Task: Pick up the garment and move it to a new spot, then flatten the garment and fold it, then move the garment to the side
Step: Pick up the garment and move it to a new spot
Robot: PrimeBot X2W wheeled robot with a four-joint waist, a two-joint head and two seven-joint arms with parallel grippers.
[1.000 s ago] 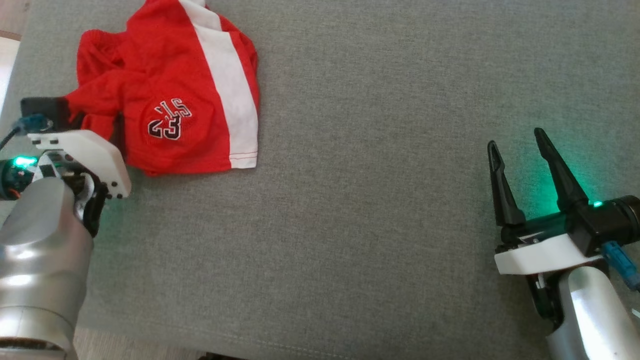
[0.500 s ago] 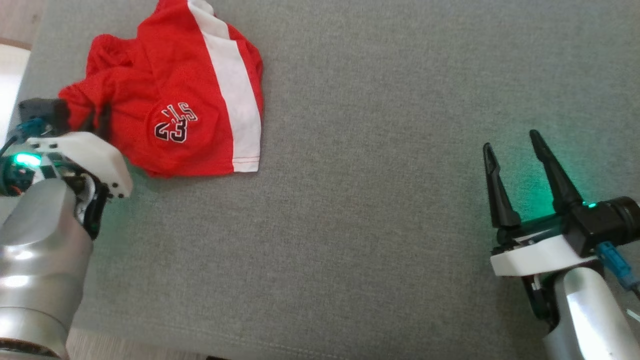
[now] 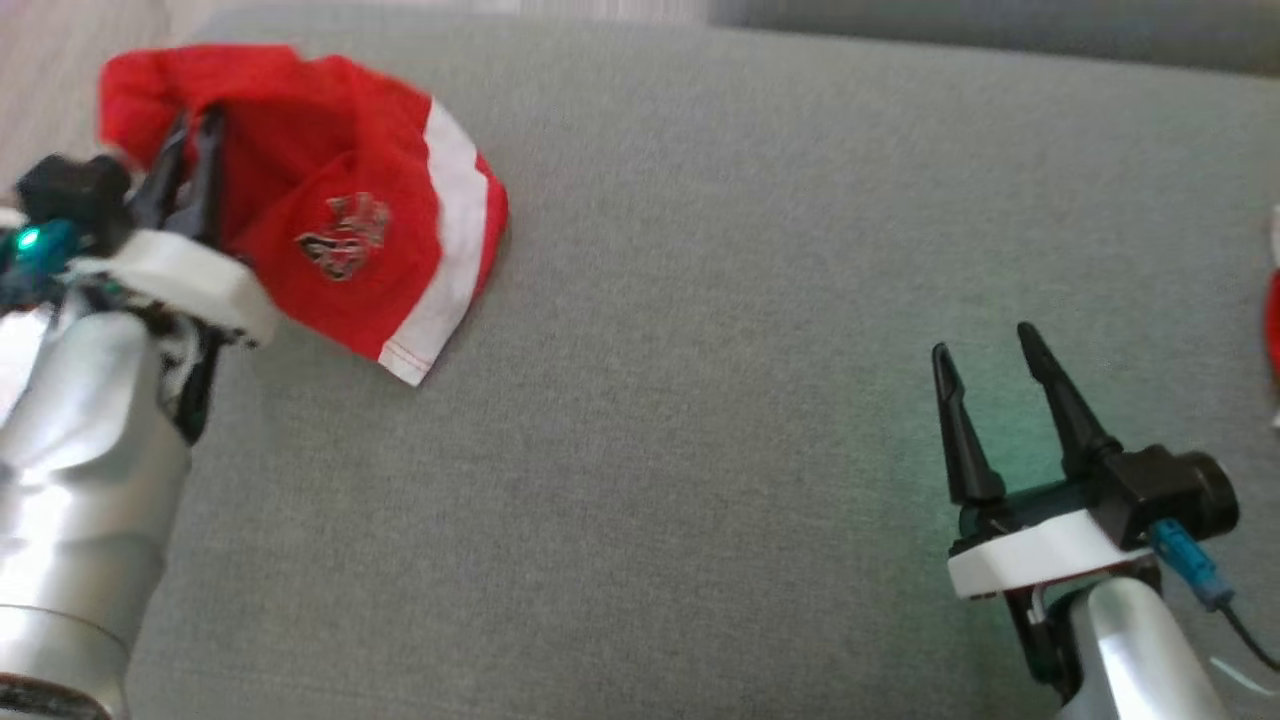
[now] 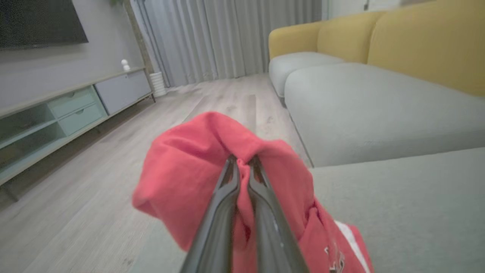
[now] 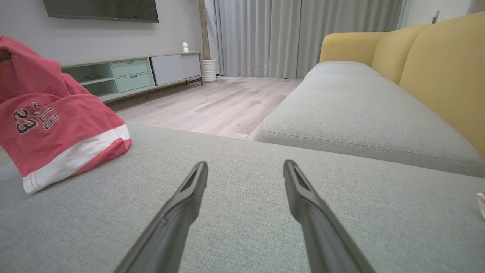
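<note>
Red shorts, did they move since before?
Yes. The left gripper has pulled the red shorts up off the grey cushion at their pinched end; before, they lay on it.

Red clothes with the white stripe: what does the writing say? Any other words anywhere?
"23" on the red garment, clear in the right wrist view.
Letters just above the 23: creased, too unclear to read.
In the head view the same writing is blurred.
No other writing can be read.

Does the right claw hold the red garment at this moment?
No, the right claw stands open and empty above the grey cushion, while the left claw pinches the red garment.
</note>
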